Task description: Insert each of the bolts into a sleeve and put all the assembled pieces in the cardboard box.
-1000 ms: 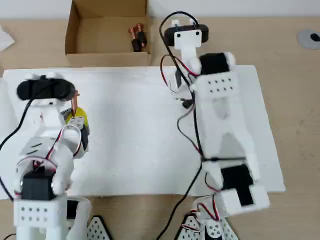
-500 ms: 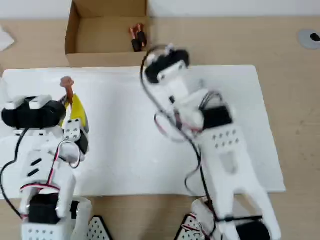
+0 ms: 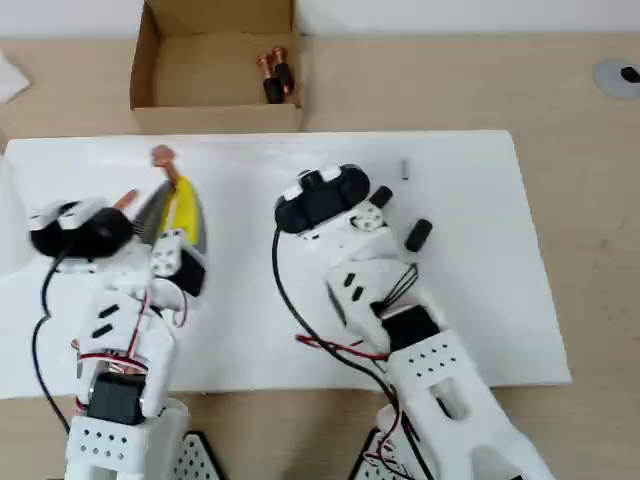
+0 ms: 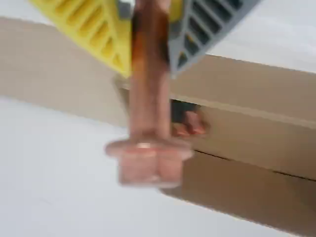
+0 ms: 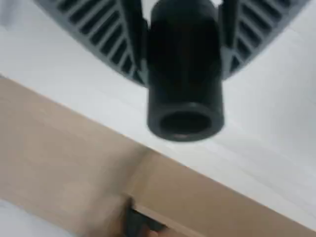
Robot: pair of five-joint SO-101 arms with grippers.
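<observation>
- Jaws: the left gripper [image 4: 150, 61] is clamped on a bolt [image 4: 148, 113], head outward, just short of the box [image 3: 143, 70]. The right gripper [image 5: 185, 74] pinches a sleeve [image 5: 185, 94], bore open, farther from the box.
- Risk, as I read it: the parts sit well apart and out of line. A skewed meeting could jam the bolt on the rim or twist it loose, and the head won't enter.
- Two assembled pieces lie inside the box.
- The box's near wall stands between both grippers and the drop.
</observation>
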